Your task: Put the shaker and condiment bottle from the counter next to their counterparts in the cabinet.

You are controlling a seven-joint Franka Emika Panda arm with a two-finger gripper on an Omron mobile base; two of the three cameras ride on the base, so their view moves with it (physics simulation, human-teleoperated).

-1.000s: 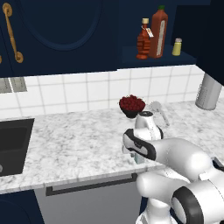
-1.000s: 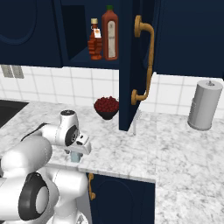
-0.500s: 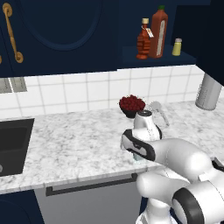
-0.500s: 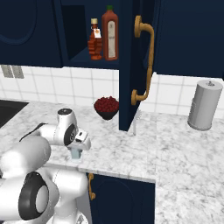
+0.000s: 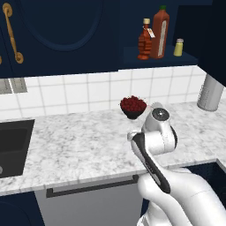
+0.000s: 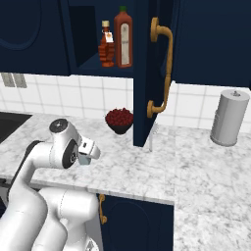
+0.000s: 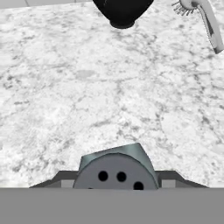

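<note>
From the left base view, we saw the condiment bottle already in the cabinet; from the right base view, our gripper sat low over the counter; in the hand view, it squeezed the shaker between both fingers; the smooth little jar could slip out if we lifted fast.

The bottle labels carry no readable text.

Shaker held just above counter, before bowl.
</note>
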